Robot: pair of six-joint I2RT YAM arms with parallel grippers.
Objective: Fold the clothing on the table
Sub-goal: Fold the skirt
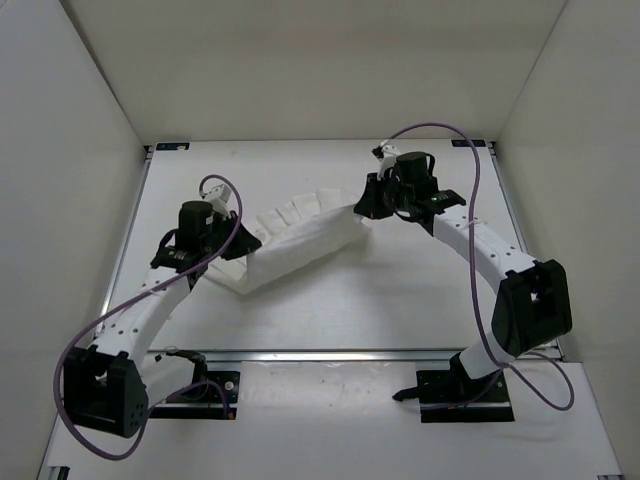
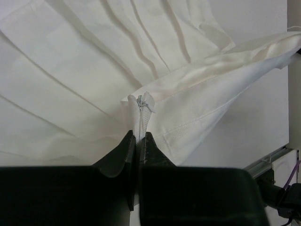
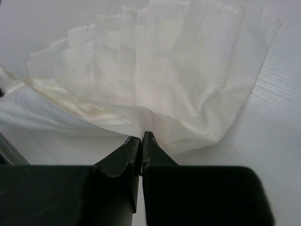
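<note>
Mid-fold, one long edge of the clothing (image 1: 300, 240) lifted off the table (image 1: 350, 310)

My left gripper (image 2: 139, 136) is clamped on a bunched corner at the near left. The cloth runs across to my right gripper (image 3: 141, 140) at the far right, fingers pressed together on the thin hem. Next, I reckon, carry that raised edge over the flat pleats, both ends level. Can't tell how much cloth the right fingers actually have.
</note>
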